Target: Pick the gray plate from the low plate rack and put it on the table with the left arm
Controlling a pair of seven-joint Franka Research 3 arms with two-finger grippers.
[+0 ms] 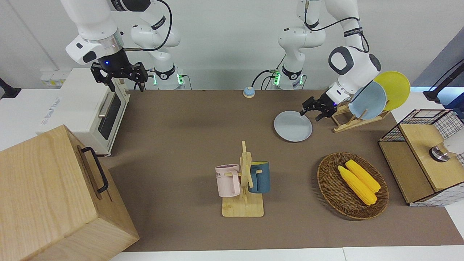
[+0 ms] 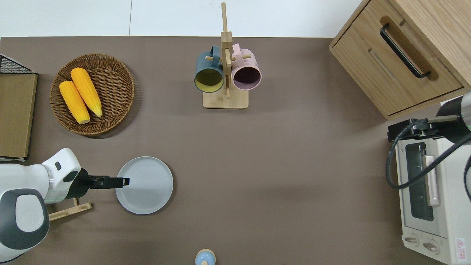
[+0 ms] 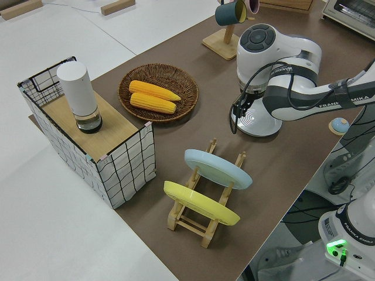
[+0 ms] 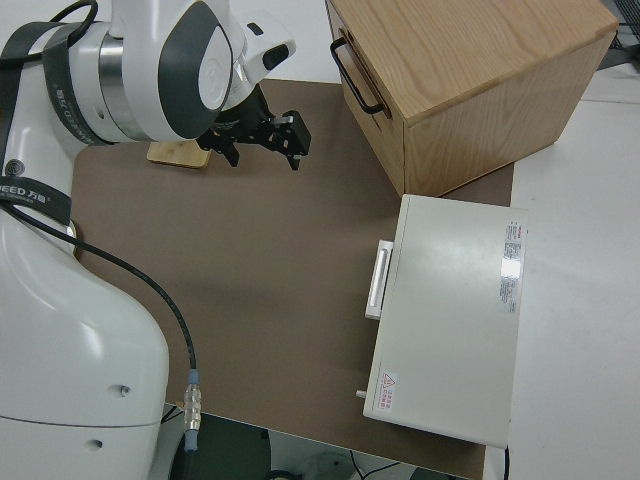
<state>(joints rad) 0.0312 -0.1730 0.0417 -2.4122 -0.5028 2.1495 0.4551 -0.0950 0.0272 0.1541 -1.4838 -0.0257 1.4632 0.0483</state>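
Note:
The gray plate [image 1: 293,126] [image 2: 144,185] [image 3: 258,122] lies flat on the table [image 1: 181,145], beside the low plate rack [image 1: 346,123] [image 3: 206,229] and toward the middle of the table from it. My left gripper [image 1: 311,114] [image 2: 125,181] [image 3: 234,120] hangs low over the plate's rim on the rack side, open, with nothing in it. The rack holds a light blue plate [image 1: 368,99] [image 3: 218,168] and a yellow plate [image 1: 394,88] [image 3: 199,203]. The right arm is parked, its gripper [image 1: 124,80] [image 4: 265,140] open.
A wicker basket [image 1: 328,181] with two corn cobs sits farther from the robots than the rack. A mug stand [image 1: 245,181] holds a pink and a blue mug. A wire-sided crate [image 1: 422,159], a toaster oven [image 1: 98,108], a wooden cabinet [image 1: 54,195] and a small bell [image 1: 248,92] also stand here.

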